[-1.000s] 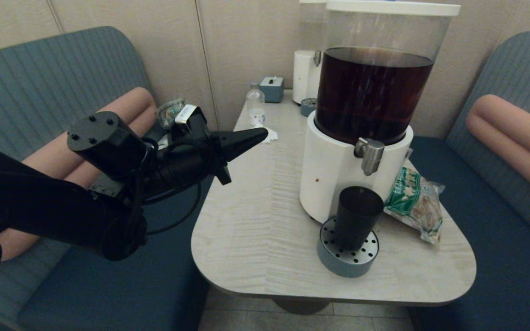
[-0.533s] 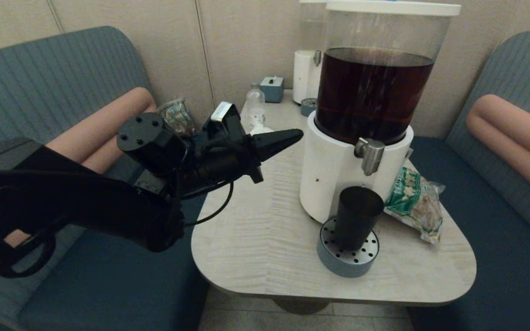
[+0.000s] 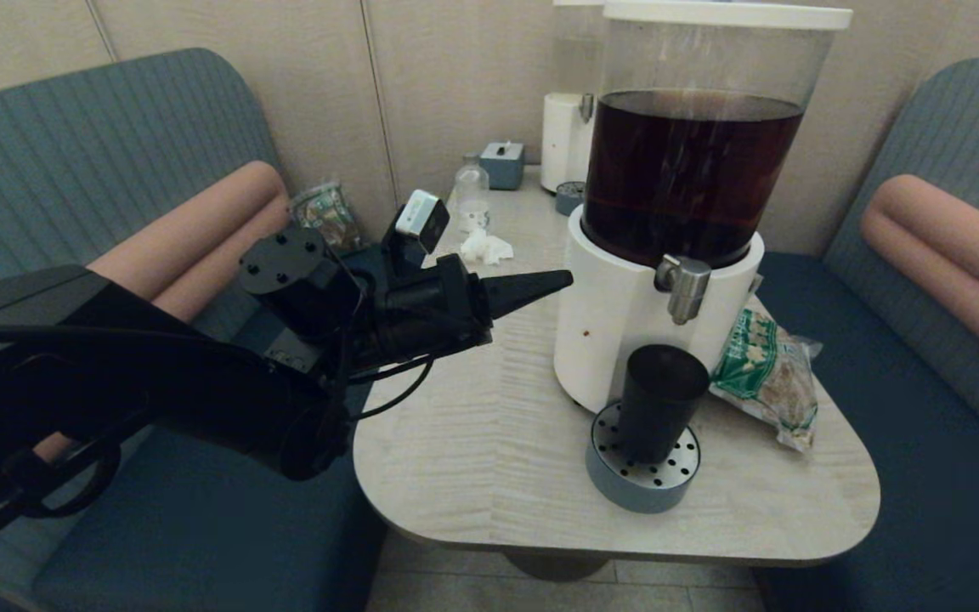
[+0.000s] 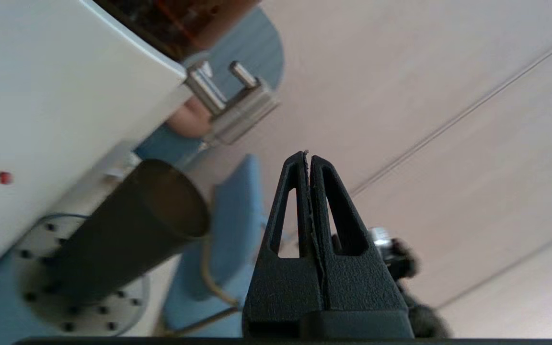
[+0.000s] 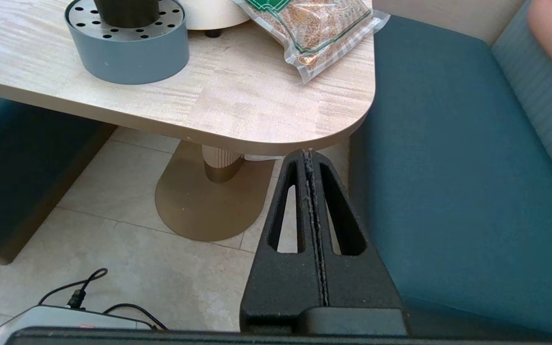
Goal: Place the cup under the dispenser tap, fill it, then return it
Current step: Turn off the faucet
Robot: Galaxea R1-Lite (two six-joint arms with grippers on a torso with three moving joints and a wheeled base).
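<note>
The black cup (image 3: 659,398) stands on the round blue-grey drip tray (image 3: 641,491), right below the brushed-silver dispenser tap (image 3: 683,286) of the big white-based dispenser (image 3: 617,323) holding dark brown drink. In the left wrist view the cup (image 4: 127,230) and the tap (image 4: 237,108) lie off to the side of the fingers. My left gripper (image 3: 566,278) is shut and empty, above the table, its tip just left of the dispenser base at about tap height. My right gripper (image 5: 308,154) is shut and empty, parked low beyond the table's near right corner.
A sealed green-printed food bag (image 3: 766,370) lies right of the dispenser. At the table's (image 3: 472,442) far end stand a slimmer white dispenser (image 3: 564,136), a small bottle (image 3: 472,191), a grey box (image 3: 502,163) and crumpled tissue (image 3: 484,247). Blue benches flank the table.
My left arm has swung right and forward over the table, bringing the shut gripper from the table's left edge to beside the dispenser base. The cup has not moved.
</note>
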